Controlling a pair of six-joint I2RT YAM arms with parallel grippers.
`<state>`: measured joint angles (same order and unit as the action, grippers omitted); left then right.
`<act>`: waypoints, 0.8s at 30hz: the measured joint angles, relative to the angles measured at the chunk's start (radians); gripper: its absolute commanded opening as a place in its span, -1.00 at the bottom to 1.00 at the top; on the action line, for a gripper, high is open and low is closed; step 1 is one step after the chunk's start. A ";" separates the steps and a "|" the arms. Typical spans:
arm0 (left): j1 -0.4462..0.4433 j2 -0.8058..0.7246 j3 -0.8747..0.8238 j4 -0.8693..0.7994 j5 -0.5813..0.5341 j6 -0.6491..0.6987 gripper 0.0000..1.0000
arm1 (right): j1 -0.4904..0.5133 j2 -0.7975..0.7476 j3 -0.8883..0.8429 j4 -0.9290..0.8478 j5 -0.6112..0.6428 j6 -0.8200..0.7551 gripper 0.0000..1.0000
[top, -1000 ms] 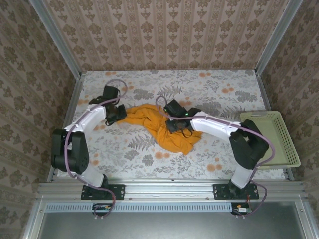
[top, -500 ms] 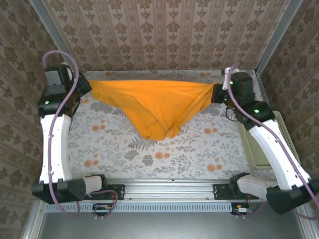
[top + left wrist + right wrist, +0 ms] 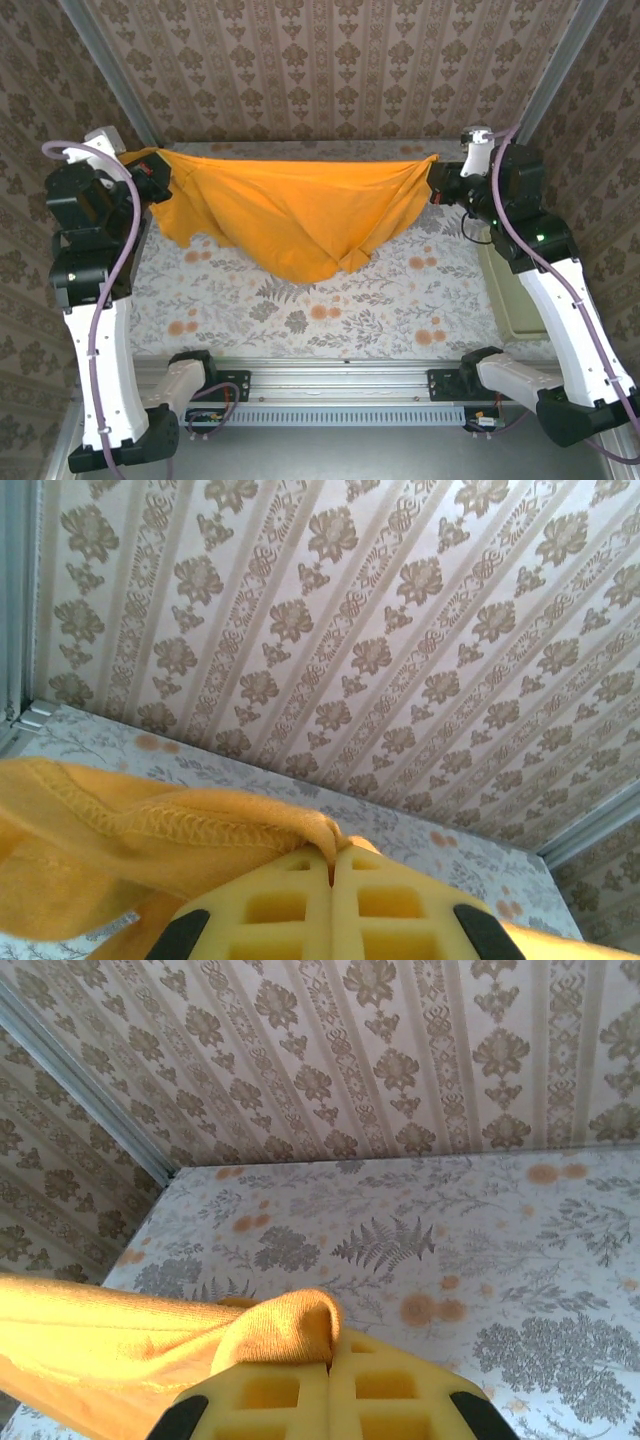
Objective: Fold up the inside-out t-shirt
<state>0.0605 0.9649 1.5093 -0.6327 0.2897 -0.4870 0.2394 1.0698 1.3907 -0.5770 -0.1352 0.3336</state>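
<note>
Left gripper (image 3: 152, 172) and right gripper (image 3: 436, 186) are pinching the mustard-orange cotton t-shirt (image 3: 290, 215) aloft by slim edges, risking slippage if pulled tauter.

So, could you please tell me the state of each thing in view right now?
Mustard-orange t-shirt: held up, stretched between both grippers, middle sagging.
Left gripper: shut on the t-shirt's stitched edge.
Right gripper: shut on the t-shirt's other end.
Cream mesh basket: on the table, partly behind the right arm.
</note>
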 measured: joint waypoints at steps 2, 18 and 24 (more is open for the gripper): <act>-0.001 0.047 0.014 -0.007 0.003 0.010 -1.00 | -0.010 0.021 0.002 -0.003 0.008 0.014 -1.00; -0.199 0.899 0.955 -0.137 0.043 0.021 -1.00 | -0.251 0.338 0.562 -0.110 -0.016 0.141 -1.00; -0.297 0.990 1.155 -0.019 0.097 0.018 -1.00 | -0.257 0.241 0.675 -0.114 0.042 0.091 -1.00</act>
<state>-0.2363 1.9553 2.6640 -0.6521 0.3866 -0.4690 -0.0181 1.3106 2.0655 -0.6907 -0.0933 0.4248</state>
